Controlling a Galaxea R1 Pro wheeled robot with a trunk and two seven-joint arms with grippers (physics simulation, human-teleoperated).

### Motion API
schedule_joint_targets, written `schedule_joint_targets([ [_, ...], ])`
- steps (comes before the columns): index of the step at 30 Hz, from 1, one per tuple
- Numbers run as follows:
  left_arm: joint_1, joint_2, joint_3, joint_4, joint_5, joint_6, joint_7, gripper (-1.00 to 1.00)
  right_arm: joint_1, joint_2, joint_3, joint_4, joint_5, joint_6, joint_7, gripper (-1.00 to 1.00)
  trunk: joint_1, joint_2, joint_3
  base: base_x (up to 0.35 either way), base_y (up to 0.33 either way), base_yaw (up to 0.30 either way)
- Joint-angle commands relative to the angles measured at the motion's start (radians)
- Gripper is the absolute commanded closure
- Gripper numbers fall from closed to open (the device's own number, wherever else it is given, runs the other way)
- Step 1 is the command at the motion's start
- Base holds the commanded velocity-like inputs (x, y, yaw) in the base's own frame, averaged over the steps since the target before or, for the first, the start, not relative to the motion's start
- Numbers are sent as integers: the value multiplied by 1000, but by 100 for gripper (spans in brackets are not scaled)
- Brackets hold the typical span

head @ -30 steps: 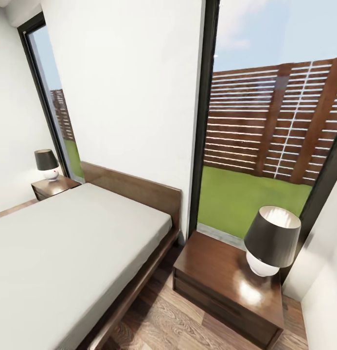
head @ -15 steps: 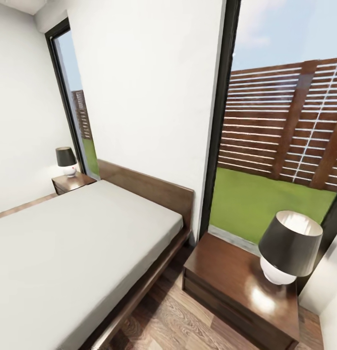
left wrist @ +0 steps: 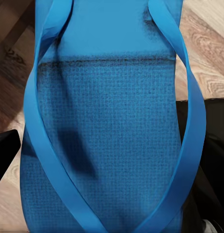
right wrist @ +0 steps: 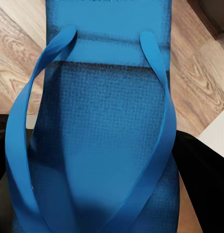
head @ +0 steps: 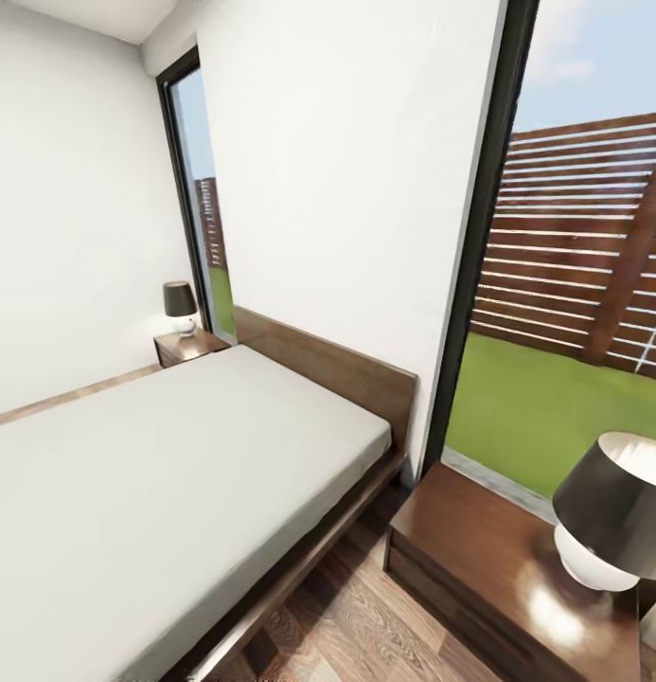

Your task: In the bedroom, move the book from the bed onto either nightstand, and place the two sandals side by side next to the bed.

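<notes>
A bare grey bed (head: 167, 493) stands in the bedroom with a nightstand (head: 488, 559) and lamp (head: 616, 516) just beside it, a second nightstand (head: 187, 346) at its far side; no book shows on the mattress. Each wrist camera looks straight onto a blue sandal (left wrist: 109, 145), the other (right wrist: 100, 145) likewise close above the wood floor (right wrist: 199, 73), apparently carried for setting down by the bed. How far either tool is open cannot be told.
</notes>
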Motion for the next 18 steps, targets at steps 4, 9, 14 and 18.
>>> schedule_joint_targets([
  [4, -1, 0, -9, 0, 5, -3, 4, 100, -1, 0, 8, 2, -11, -6, -1, 100, 1, -2, -2, 0, 0, 289],
  [9, -1, -1, -9, 0, 5, -3, 4, 100, -1, 0, 8, 2, -11, -6, -1, 100, 1, -2, -2, 0, 0, 289],
  [14, -1, -3, -9, 0, 4, -3, 4, 100, -1, 0, 8, 2, -11, -6, -1, 100, 1, -2, -2, 0, 0, 211],
  [18, -1, -4, -10, 0, 3, -3, 4, 100, -1, -2, 8, 2, -11, -6, -1, 100, 1, -2, -2, 0, 0, 57],
])
